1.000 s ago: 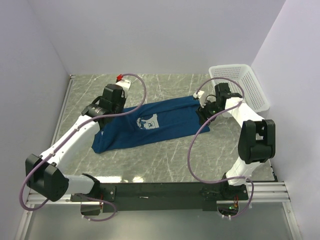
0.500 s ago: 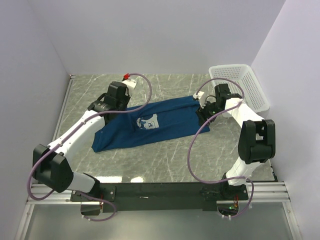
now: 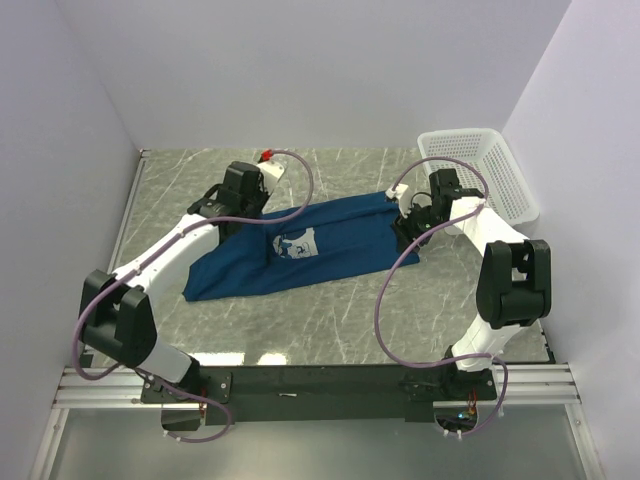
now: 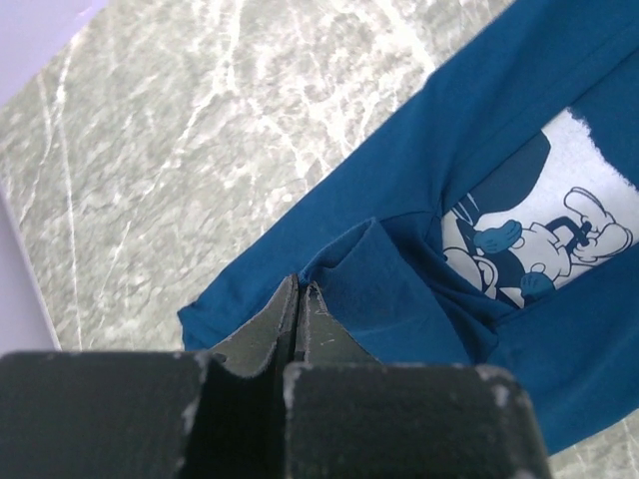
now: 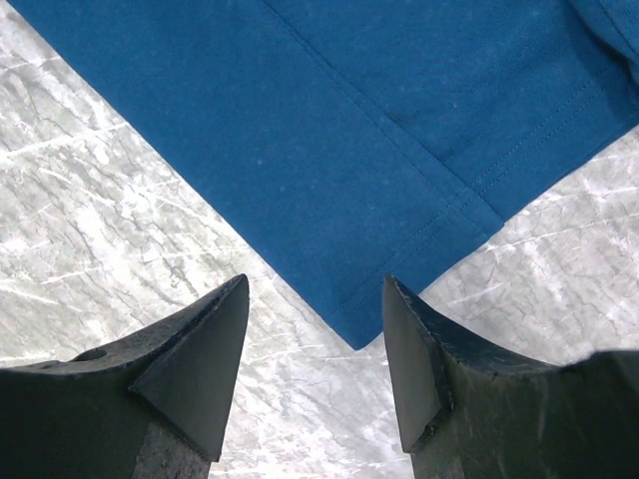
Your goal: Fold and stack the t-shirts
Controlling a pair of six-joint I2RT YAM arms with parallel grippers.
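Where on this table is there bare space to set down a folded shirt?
Widest bare table: between the near edge of the t-shirt and the black base rail. A narrower strip runs between the t-shirt and the back wall. Crowded: the left end, where the left gripper pinches the cloth, and the right end, with the open right gripper and the basket.

Left arm [image 3: 165,255]: from its base at the bottom left of the top view, the elbow juts out to the left edge and the forearm slants up toward centre-left.
Left gripper [image 4: 300,286]: fingers pressed tight together; from here they seem to pinch a raised fold of the t-shirt [image 4: 379,289].
Right arm [image 3: 512,280]: elbow folded at middle right, with the forearm angling toward upper centre.
Right gripper [image 5: 316,287]: pointing down, jaws apart, nothing between them.
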